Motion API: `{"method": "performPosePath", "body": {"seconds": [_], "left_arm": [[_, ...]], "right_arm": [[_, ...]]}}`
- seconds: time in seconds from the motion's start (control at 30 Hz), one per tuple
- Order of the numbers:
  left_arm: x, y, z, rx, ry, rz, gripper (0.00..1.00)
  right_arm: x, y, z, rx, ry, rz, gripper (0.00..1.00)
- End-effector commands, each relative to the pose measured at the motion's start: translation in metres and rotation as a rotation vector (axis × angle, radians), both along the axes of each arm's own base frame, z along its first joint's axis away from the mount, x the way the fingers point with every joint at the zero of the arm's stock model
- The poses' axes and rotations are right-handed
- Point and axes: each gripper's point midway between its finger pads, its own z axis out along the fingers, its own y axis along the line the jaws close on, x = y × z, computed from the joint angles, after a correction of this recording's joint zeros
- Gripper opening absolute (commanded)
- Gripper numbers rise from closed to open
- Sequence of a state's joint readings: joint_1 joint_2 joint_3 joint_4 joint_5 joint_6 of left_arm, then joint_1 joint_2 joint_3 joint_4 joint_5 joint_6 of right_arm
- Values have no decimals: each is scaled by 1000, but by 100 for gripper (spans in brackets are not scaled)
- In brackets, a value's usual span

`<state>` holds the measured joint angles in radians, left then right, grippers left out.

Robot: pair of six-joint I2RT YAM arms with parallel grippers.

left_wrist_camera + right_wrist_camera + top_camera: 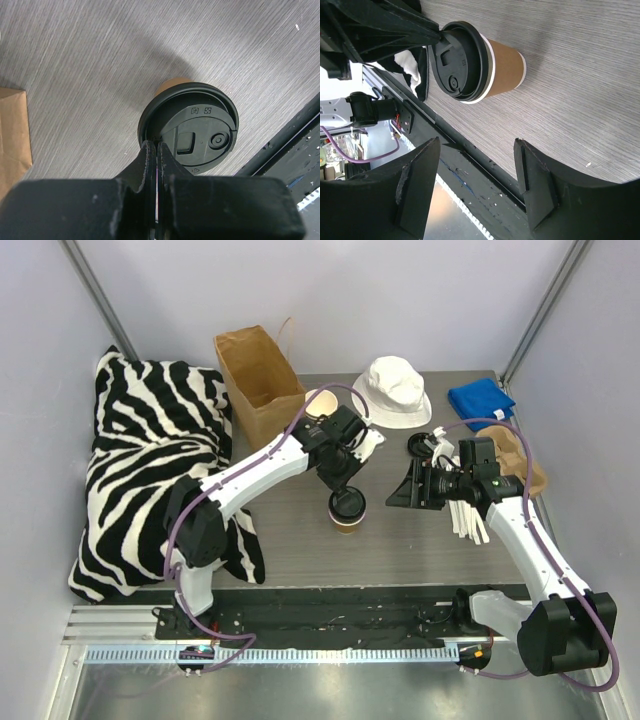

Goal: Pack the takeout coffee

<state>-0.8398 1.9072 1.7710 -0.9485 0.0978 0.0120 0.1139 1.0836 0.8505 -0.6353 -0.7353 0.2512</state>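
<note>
Left tool point(154, 146): the fingers are sitting pressed together, with their tips touching the near rim of the black lid. It cannot be told whether they are pinching the rim or only resting against it. The arm is reaching down over the cup from above.

Right tool point(476, 145): the fingers are standing apart with nothing between them. It is hovering low over the counter point(300, 545), facing the cup from the right and keeping clear of it.

The takeout coffee point(347, 508) is standing upright on the counter near its middle, between the two tools, with its lid seated. It is sitting outside the brown paper bag point(255, 375), which is standing open toward the far left.

A white hat point(393, 390) and a blue cloth point(480, 398) are lying at the far right. A tan pulp tray point(522, 455) is lying behind the right arm. A zebra-striped cushion point(150, 460) is occupying the left edge.
</note>
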Motion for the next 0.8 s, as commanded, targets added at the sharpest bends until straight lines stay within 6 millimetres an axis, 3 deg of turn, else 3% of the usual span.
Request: {"method": "performPosePath", "body": {"seconds": [0.0,0.4,0.77], "left_arm": [[3,-6,6,-16,-14,-4,0],[0,-3,-3,16,11,-10,0],[-2,-6,9,-3,24,-25,0]], "right_arm": [[3,4,11,27,-50,14,69],[4,5,11,30,-45,19,69],[5,5,12,31,-46,22,69]]}}
